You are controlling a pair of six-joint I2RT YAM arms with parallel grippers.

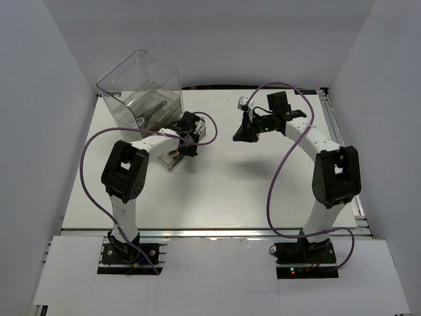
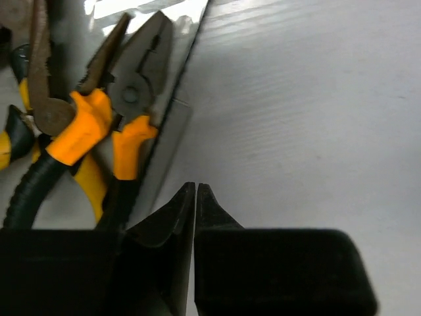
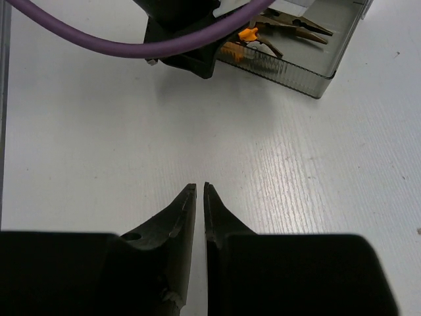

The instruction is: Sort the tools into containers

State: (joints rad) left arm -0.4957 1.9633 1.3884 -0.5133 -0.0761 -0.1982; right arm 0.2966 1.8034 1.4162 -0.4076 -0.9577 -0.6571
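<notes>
One clear cabinet (image 1: pixel 141 85); one grey-tinted drawer (image 3: pixel 289 72) on the tabletop (image 1: pixel 230 191); three pliers (image 2: pixel 135 85) in it, as far as the tangle shows; two arms (image 1: pixel 125 174); two grippers, left gripper (image 2: pixel 196 187) and right gripper (image 3: pixel 199 187).

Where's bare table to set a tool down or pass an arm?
Free: white table surface from its near edge up to the grey-tinted clear drawer of orange-handled pliers; also the gap between drawer and right end effector. Crowded: far-left corner, clear curved-top plastic cabinet, drawer, left end effector.
</notes>
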